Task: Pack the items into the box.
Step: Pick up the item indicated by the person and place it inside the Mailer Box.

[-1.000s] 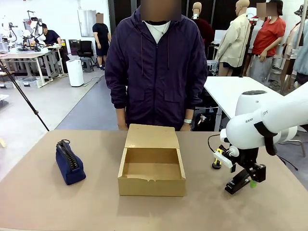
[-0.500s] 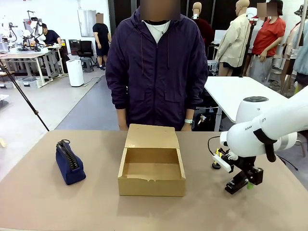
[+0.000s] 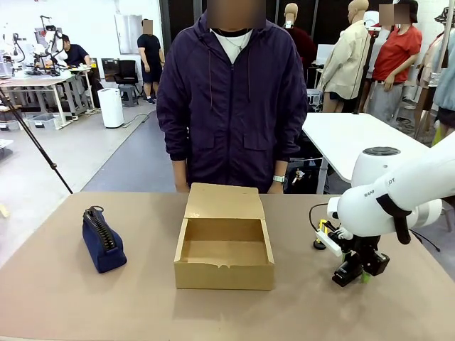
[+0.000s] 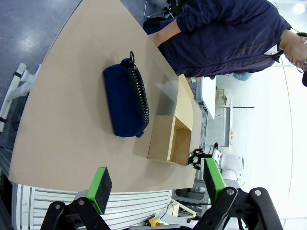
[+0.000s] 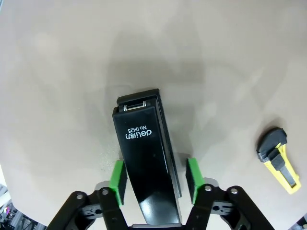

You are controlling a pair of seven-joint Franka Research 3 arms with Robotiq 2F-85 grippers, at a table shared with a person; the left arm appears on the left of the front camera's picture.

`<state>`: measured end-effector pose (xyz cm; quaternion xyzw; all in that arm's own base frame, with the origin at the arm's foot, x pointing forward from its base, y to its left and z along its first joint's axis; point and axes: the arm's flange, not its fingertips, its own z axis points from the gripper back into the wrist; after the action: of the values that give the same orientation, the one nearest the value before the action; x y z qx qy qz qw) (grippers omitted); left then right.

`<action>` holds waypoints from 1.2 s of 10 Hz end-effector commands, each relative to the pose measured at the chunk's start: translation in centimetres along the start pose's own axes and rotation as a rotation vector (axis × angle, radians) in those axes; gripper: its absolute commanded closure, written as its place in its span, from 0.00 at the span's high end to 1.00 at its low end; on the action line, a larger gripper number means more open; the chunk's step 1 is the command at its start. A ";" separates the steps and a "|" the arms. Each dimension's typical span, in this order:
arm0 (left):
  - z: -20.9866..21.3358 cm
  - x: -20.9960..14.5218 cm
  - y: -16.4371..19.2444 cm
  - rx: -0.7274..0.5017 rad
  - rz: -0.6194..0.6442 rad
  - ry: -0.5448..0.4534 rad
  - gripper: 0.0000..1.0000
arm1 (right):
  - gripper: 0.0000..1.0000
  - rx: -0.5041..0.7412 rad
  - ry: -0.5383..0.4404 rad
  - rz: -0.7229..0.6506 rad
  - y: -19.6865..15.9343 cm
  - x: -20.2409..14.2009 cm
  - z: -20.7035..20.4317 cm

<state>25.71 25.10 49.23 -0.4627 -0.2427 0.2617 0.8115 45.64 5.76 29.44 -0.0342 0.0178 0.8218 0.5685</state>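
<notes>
I judge the black stapler [image 5: 144,143] rigid, dense and smooth-sided; right fingers [image 5: 118,178] straddle its flat sides, where I would clamp, contact indiscernible; left fingers [image 4: 100,184] stand wide, empty.

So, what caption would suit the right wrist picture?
Right gripper straddling the black stapler on the table, jaws not yet clamped, yellow utility knife lying nearby.

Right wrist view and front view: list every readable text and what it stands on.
"deli No 0425": white print on the stapler, right wrist view.
"RAN": on the right arm, front view; the rest of that lettering is too small and cut off to read.
</notes>
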 end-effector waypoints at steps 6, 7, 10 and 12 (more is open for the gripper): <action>0.1 0.1 0.1 -0.021 -0.015 -0.005 1.00 | 0.00 0.006 -0.026 -0.065 -0.3 0.3 -0.2; 0.1 0.1 0.1 -0.021 -0.015 -0.005 1.00 | 0.00 0.009 -0.041 -0.083 -0.2 0.3 0.2; 0.1 0.1 0.1 -0.021 -0.015 -0.005 1.00 | 0.00 0.095 0.004 -0.214 0.2 -0.6 6.7; 0.1 0.1 0.1 -0.021 -0.015 -0.005 1.00 | 0.00 0.108 0.089 -0.319 0.6 -1.5 13.1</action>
<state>25.71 25.10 49.22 -0.4627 -0.2425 0.2617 0.8116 44.87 4.54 39.55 -0.0253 0.0579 0.7377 0.6722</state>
